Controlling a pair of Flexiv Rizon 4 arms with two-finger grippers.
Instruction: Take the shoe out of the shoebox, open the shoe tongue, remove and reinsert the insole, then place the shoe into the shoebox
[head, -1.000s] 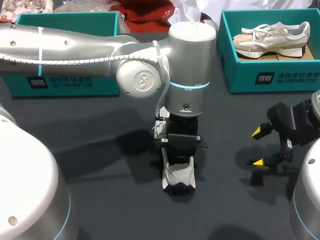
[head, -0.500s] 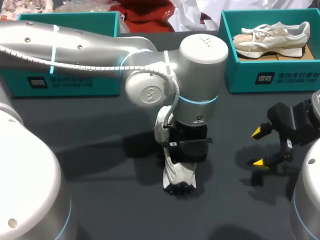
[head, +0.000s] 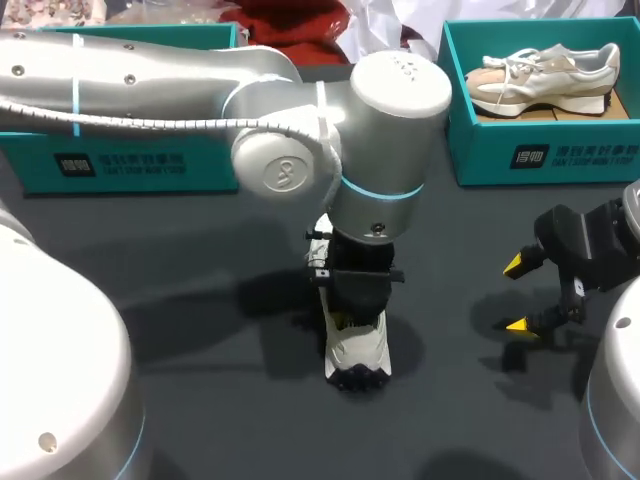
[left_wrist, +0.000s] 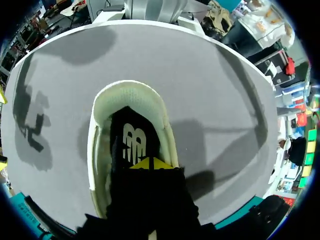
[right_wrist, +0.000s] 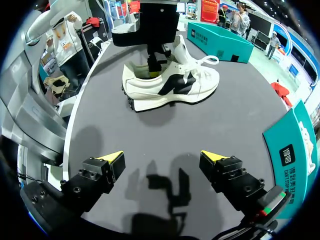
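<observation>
Jaws wide apart on the right gripper (head: 515, 294) (right_wrist: 162, 157), hovering off the table (head: 200, 300) at 4 o'clock of the shoe (head: 357, 350) (right_wrist: 170, 85) (left_wrist: 105, 150), touching nothing. Jaws of the left gripper (head: 345, 320) (left_wrist: 150, 163) (right_wrist: 154, 67) sunk into the shoe's opening over the dark insole (left_wrist: 132, 142), and pinched shut. Shoe upright on its sole mid-table, outside both boxes. At 1 o'clock, teal shoebox (head: 540, 155) with a second shoe (head: 545, 75) lying inside; at 10 o'clock, another teal shoebox (head: 130, 160), partly behind the left arm (head: 150, 90).
</observation>
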